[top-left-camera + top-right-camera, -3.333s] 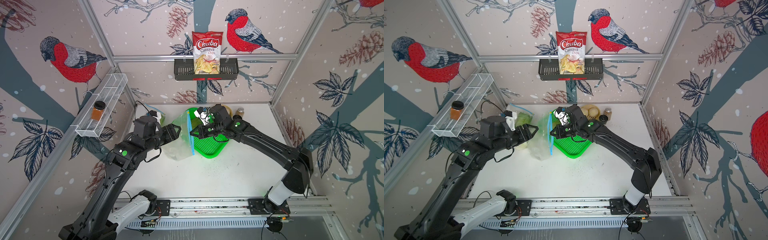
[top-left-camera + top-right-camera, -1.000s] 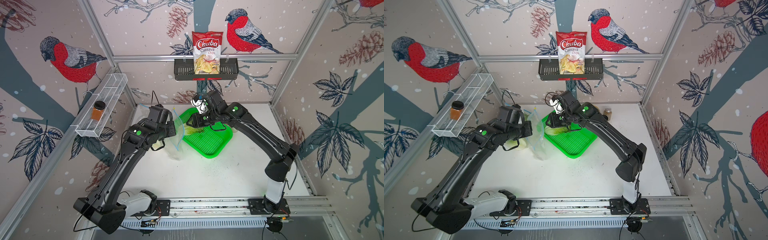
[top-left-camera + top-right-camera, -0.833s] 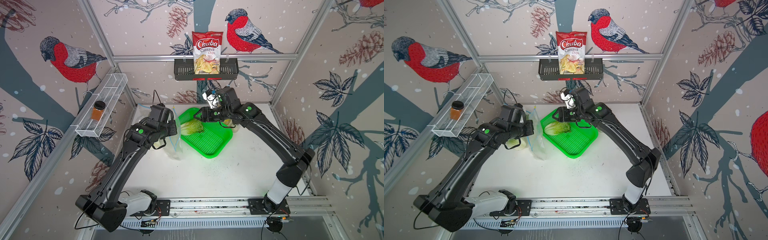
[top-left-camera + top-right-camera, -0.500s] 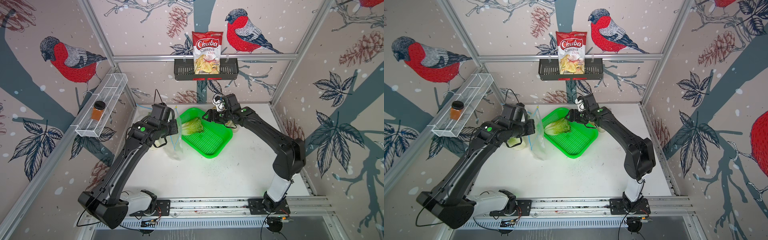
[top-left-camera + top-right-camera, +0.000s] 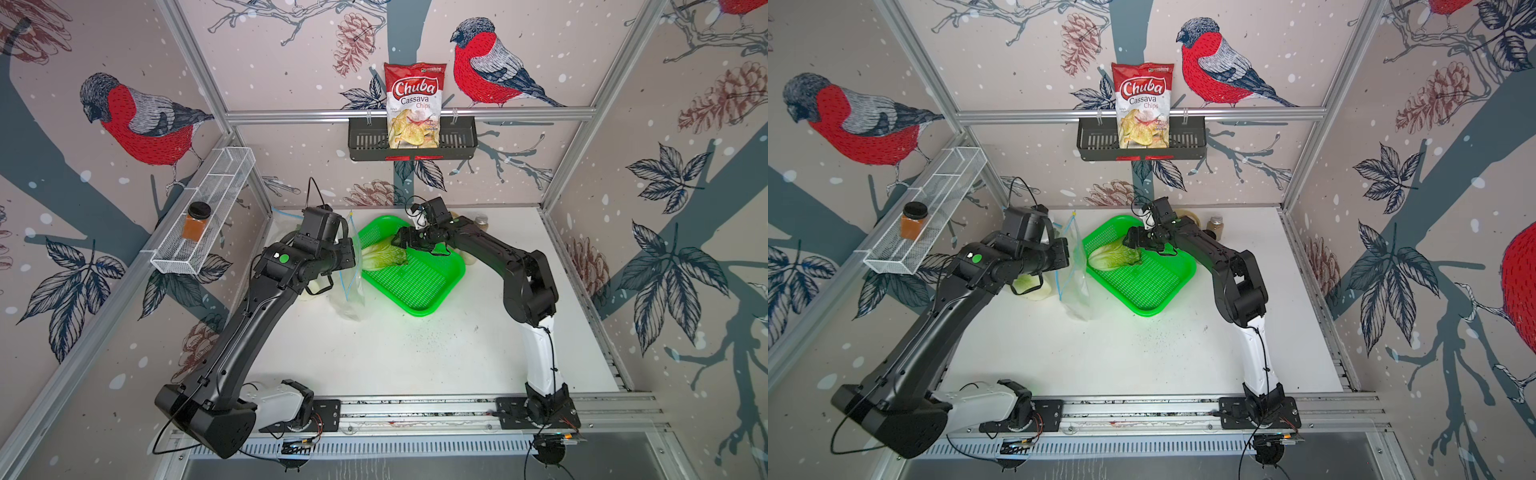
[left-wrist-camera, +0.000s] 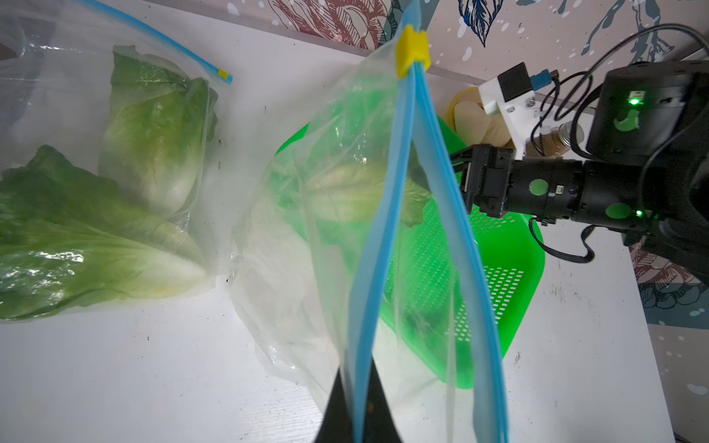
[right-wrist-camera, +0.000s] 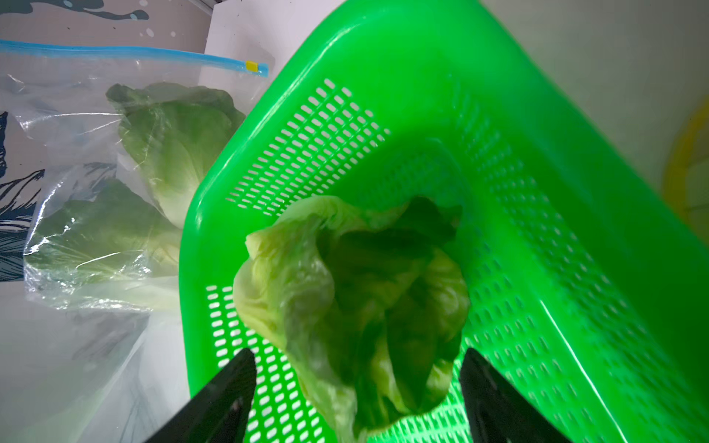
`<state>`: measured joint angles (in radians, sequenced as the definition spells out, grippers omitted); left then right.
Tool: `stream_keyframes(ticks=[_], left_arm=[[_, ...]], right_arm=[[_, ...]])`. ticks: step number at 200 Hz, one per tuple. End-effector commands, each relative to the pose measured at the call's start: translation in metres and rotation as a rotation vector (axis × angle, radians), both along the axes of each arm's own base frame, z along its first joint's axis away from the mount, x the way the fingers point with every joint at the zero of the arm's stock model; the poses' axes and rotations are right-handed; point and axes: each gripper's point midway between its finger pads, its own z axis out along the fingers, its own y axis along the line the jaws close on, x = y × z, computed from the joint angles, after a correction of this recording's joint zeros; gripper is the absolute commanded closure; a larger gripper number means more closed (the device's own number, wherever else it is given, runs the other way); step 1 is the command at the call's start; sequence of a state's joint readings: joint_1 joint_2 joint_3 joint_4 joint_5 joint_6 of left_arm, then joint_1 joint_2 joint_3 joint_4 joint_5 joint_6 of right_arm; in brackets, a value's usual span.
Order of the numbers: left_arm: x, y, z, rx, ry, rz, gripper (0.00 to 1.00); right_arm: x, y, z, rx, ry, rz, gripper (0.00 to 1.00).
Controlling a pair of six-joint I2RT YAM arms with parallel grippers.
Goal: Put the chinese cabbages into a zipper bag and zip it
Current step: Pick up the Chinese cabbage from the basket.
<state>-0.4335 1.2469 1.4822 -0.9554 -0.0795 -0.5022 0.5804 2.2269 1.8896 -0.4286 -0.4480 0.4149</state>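
One chinese cabbage [image 5: 384, 255] [image 5: 1113, 255] lies at the left end of the green tray [image 5: 432, 291] [image 5: 1154, 293]. My right gripper [image 5: 401, 245] [image 7: 356, 364] is open, its fingers either side of the cabbage's leafy end [image 7: 345, 291] with a gap on each side. My left gripper [image 5: 352, 252] [image 6: 358, 414] is shut on the blue zip rim of a clear zipper bag [image 5: 351, 291] [image 6: 345, 230], which hangs upright just left of the tray. Its yellow slider [image 6: 412, 50] sits at the far end and its mouth is slightly parted. Nothing lies inside it.
A second zipper bag [image 6: 115, 172] [image 7: 96, 191] with two cabbages in it lies on the table behind my left arm. Pale buns [image 6: 472, 122] and a small jar [image 5: 1214, 224] stand behind the tray. A chips bag [image 5: 413, 108] hangs on the back wall. A wire shelf [image 5: 208, 216] is on the left wall.
The right gripper opened and let go of the bag's rim. That gripper swung back toward the wall, then returned to the leafy end. The left gripper closed on the bag.
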Motion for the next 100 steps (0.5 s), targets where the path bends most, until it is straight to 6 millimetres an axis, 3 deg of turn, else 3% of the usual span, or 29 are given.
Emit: stream_keyframes(ticks=[1, 33, 65, 82, 100], left_arm=[[-0.002, 0.004, -0.001, 0.004, 0.007, 0.017, 1.0], [-0.004, 0.007, -0.003, 0.011, 0.002, 0.022, 1.0], [-0.005, 0.01, -0.001, 0.024, -0.003, 0.025, 1.0], [-0.006, 0.011, -0.001, 0.03, -0.004, 0.021, 1.0], [-0.007, 0.015, 0.004, 0.043, -0.009, 0.029, 1.0]], right_arm=[[-0.008, 0.018, -0.004, 0.014, 0.001, 0.085, 0.16], [-0.027, 0.042, -0.007, 0.052, 0.009, 0.16, 0.22], [-0.03, 0.044, 0.005, 0.097, 0.012, 0.169, 0.39], [-0.032, 0.043, 0.013, 0.139, 0.013, 0.162, 0.55], [-0.032, 0.04, 0.028, 0.166, -0.019, 0.152, 0.77]])
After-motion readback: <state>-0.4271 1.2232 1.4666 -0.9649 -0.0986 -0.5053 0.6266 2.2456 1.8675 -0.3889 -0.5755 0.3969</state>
